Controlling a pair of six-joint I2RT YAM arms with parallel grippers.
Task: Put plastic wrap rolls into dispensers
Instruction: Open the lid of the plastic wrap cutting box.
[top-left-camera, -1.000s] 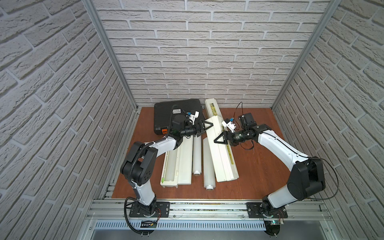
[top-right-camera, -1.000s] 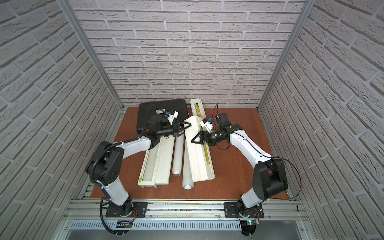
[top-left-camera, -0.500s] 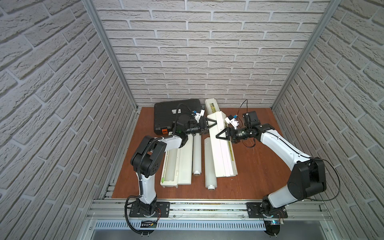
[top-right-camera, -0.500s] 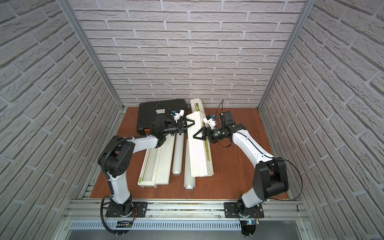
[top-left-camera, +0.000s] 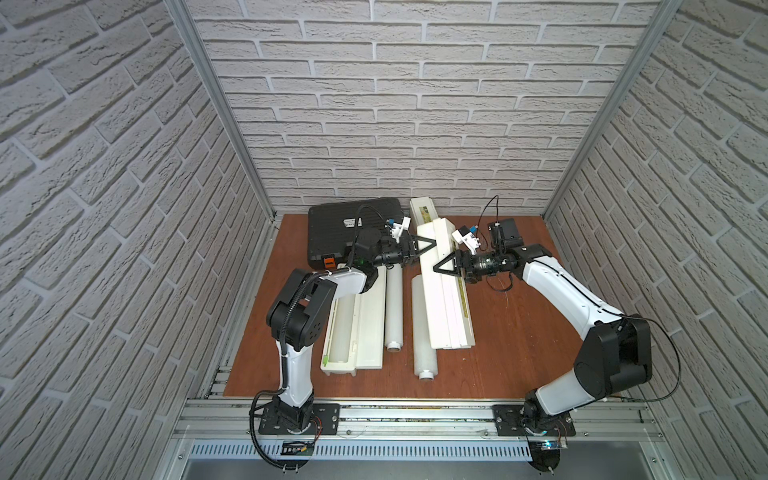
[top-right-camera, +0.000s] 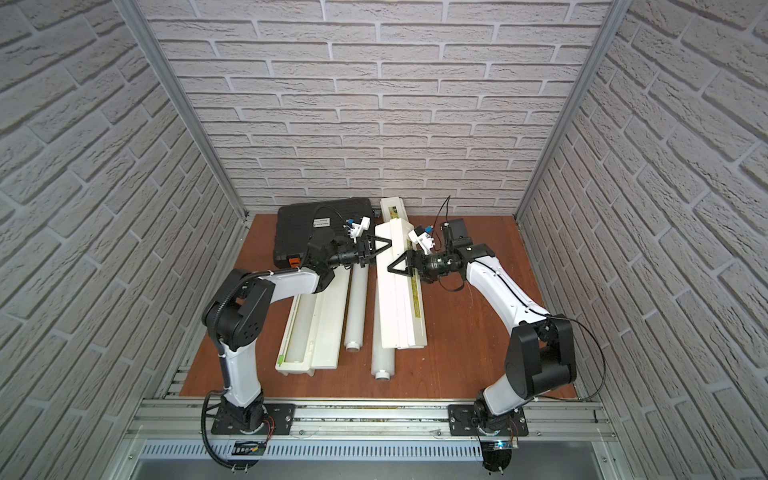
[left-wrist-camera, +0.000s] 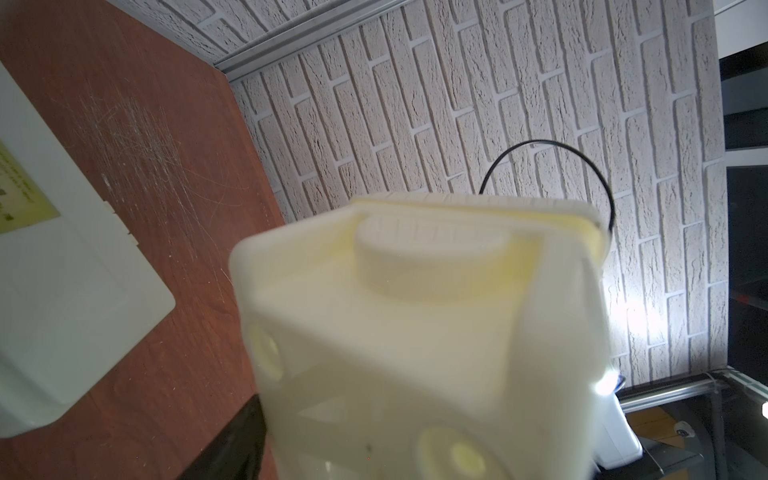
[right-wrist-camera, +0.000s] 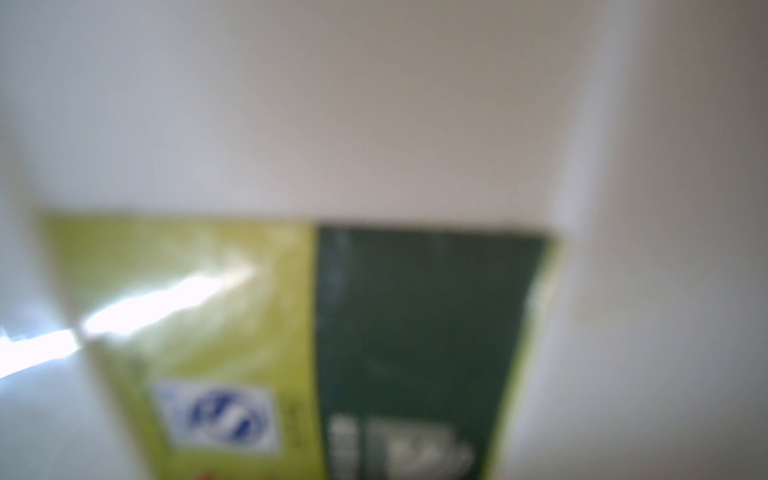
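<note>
Left wrist gives us the dispenser (left-wrist-camera: 415, 332) end cap close up, top views don't. At its far end: left hand (top-left-camera: 428, 245), right hand (top-left-camera: 441, 267); open or gripping, we can't tell. Two rolls (top-left-camera: 393, 307) on the table (top-left-camera: 519, 332) beside it.

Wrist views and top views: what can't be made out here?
- Right wrist view: out of focus; a dispenser label fills it, print unreadable, right end effector unseen.
- Left wrist view: the middle dispenser's blurred end hides the left end effector.
- Both top views: whether either end effector grips that dispenser, too small; its walls hide any roll inside.
- Top view: left arm covers the loose roll's far end.
</note>
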